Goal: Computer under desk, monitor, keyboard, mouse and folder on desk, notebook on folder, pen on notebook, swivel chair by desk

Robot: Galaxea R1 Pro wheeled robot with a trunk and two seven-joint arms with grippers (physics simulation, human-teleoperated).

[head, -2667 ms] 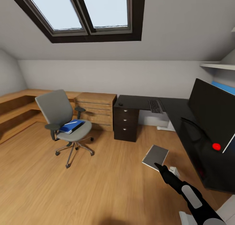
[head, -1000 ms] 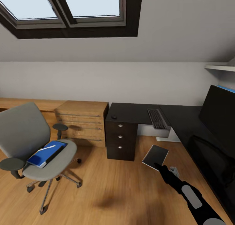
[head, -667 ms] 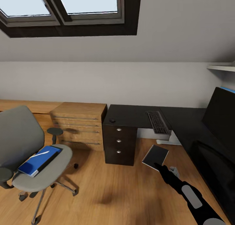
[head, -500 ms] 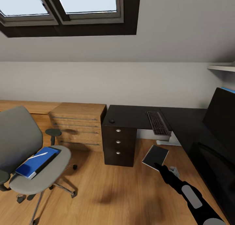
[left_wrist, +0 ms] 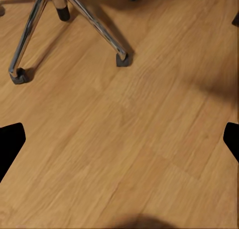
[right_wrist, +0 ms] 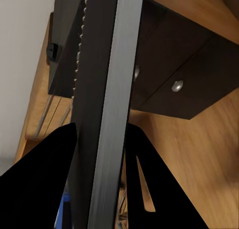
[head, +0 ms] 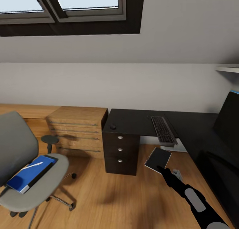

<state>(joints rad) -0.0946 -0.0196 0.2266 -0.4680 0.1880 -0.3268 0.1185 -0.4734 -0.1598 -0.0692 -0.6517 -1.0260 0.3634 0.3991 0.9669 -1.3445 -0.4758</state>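
The right gripper (head: pixel 162 169) is clamped on 1 grey notebook (head: pixel 158 159), its fingers (right_wrist: pixel 47 189) pressing both faces of it. Beyond the gripper, on the desk (head: pixel 132 120), lie 1 keyboard (head: pixel 163 129) and 1 small mouse (head: pixel 113 126); to its right stands 1 monitor (head: pixel 229 122). Far to its left, 1 folder (head: pixel 28 173) with 1 pen (head: pixel 35 165) on top waits on the 1 swivel chair (head: pixel 20 176). I judge that folder, notebook, pen and chair are all not yet placed. The left gripper (left_wrist: pixel 119 139) is spread open above the floor (left_wrist: pixel 124 154).
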